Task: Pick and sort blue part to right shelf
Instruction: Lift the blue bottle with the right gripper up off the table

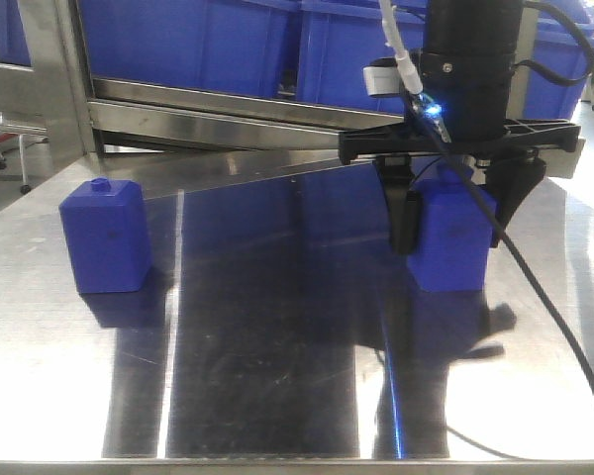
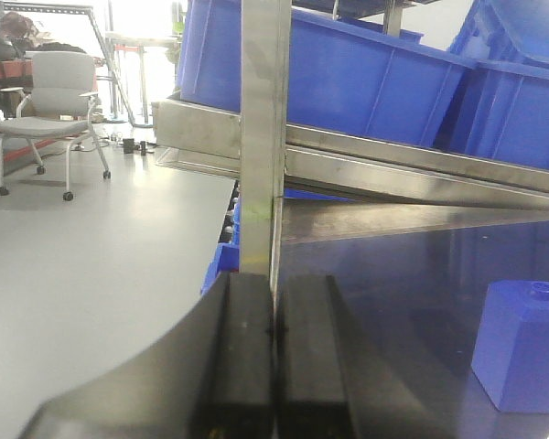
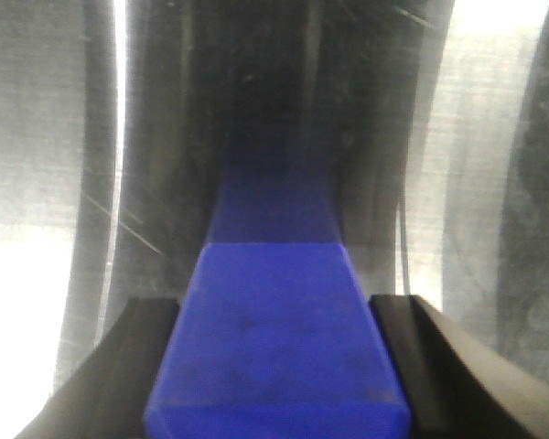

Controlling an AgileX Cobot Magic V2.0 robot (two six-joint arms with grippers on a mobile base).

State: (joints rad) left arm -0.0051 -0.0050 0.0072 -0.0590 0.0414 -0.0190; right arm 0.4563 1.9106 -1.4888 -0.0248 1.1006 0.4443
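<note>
Steel table, blue part clamped
Right gripper hides its cap, squeezing flat sides; left gripper pressed together, empty.

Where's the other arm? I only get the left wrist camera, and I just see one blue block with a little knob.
Observer: The right gripper straddles a second block, the blue part, further right on the table.
Operator: Is it grabbing it?
Observer: Its wrist view shows fingers tight against both sides.
Operator: Is it lifted?
Observer: No, the front view shows it sitting on the table.
</note>
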